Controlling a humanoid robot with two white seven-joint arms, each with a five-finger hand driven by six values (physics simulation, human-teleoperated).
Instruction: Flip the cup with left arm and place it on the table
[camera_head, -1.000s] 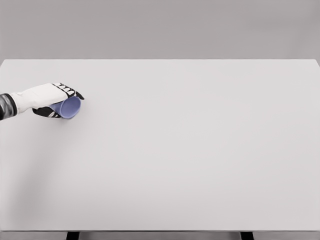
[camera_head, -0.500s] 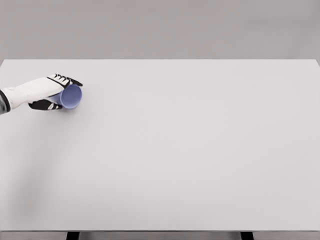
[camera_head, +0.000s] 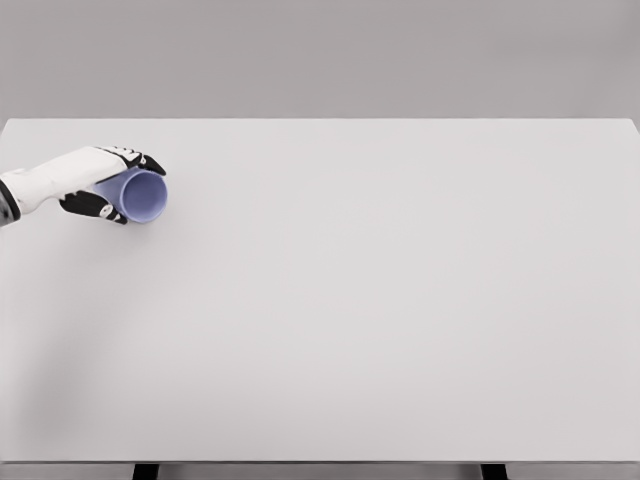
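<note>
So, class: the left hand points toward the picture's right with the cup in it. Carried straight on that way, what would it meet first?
Nothing, as far as this view shows. The left hand grips the blue cup, and only bare table lies to its right; height above the table is unclear.

I have one view only, from the camera on my head. It looks forward and down over the wide white rectangular bench (camera_head: 380, 300), taking in its far edge against a plain grey wall and its near edge along the bottom of the picture, with two dark legs just below. It stands well back. My left arm enters at the bench's left edge.
</note>
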